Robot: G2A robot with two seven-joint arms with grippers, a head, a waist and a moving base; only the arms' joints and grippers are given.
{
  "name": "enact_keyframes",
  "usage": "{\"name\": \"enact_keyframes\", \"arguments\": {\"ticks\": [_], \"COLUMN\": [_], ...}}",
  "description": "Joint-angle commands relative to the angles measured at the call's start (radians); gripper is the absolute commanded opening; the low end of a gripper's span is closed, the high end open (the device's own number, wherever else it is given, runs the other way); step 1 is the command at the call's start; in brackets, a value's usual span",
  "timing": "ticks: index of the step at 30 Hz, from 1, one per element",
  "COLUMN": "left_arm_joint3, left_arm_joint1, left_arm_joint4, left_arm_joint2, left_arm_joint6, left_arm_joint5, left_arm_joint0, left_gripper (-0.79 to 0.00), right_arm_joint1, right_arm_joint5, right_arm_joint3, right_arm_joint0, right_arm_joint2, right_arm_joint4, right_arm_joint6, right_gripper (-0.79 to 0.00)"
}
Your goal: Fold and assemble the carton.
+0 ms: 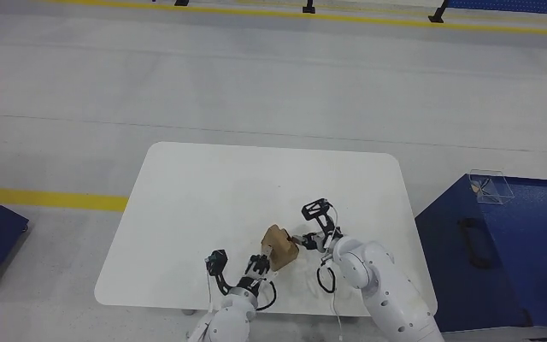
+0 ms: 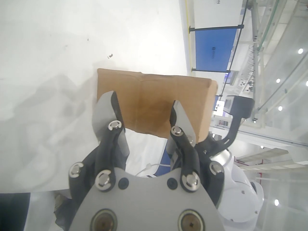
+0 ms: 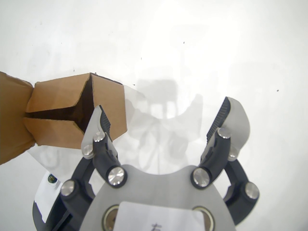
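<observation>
A small brown carton (image 1: 279, 244) stands on the white table (image 1: 214, 188) near its front edge, between my two arms. In the right wrist view the carton (image 3: 72, 111) shows its end flaps partly folded in, with a dark gap between them. My right gripper (image 3: 163, 111) is open beside that end, one finger (image 3: 101, 121) overlapping the carton's corner. In the top view the right gripper (image 1: 304, 240) sits just right of the carton. My left gripper (image 2: 144, 108) is half open and closing, its fingertips against a flat side of the carton (image 2: 154, 92). From above, the left gripper (image 1: 259, 263) sits at the carton's near side.
A blue cabinet (image 1: 504, 248) with a clear container (image 1: 487, 184) on top stands just right of the table. Another blue object (image 1: 8, 224) is at the far left. The table's back and left parts are bare.
</observation>
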Motion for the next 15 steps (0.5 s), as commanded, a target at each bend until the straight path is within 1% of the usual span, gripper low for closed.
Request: {"name": "enact_keyframes", "arguments": {"ticks": [1, 2, 3, 4, 5, 10, 11, 12, 15], "left_arm_joint3": [0.023, 0.031, 0.036, 0.038, 0.038, 0.039, 0.042, 0.046, 0.057], "left_arm_joint1": [-0.005, -0.006, -0.008, -0.009, -0.011, -0.014, -0.015, -0.015, -0.017], "left_arm_joint4": [0.004, 0.000, -0.001, 0.006, 0.007, 0.032, 0.043, 0.049, 0.063], "left_arm_joint2": [0.016, 0.021, 0.024, 0.027, 0.031, 0.045, 0.047, 0.050, 0.058], "left_arm_joint6": [0.014, 0.012, 0.015, 0.025, 0.034, 0.043, 0.042, 0.040, 0.032], "left_arm_joint5": [-0.006, -0.010, -0.012, -0.014, -0.018, 0.006, 0.017, 0.026, 0.051], "left_arm_joint0": [-0.017, -0.023, -0.028, -0.032, -0.034, -0.046, -0.051, -0.054, -0.063], "left_gripper": [-0.416, -0.394, -0.299, -0.175, -0.135, -0.062, -0.031, -0.034, -0.003], "right_arm_joint1": [0.000, 0.000, 0.000, 0.000, 0.000, -0.001, -0.001, -0.001, 0.000], "right_arm_joint5": [-0.001, -0.002, -0.003, -0.004, -0.004, -0.008, -0.010, -0.012, -0.005], "right_arm_joint3": [0.002, 0.003, 0.004, 0.004, 0.005, 0.011, 0.013, 0.014, 0.018], "right_arm_joint0": [-0.001, -0.001, -0.002, -0.002, -0.002, 0.000, 0.001, 0.002, 0.006], "right_arm_joint2": [0.002, 0.003, 0.003, 0.004, 0.004, 0.006, 0.007, 0.008, 0.015], "right_arm_joint4": [0.004, 0.005, 0.008, 0.009, 0.009, 0.013, 0.015, 0.017, 0.011], "right_arm_joint6": [-0.002, -0.004, -0.004, -0.004, -0.005, -0.007, -0.007, -0.007, -0.008], "right_gripper": [0.000, 0.000, 0.000, 0.000, 0.000, 0.000, 0.000, 0.000, 0.000]}}
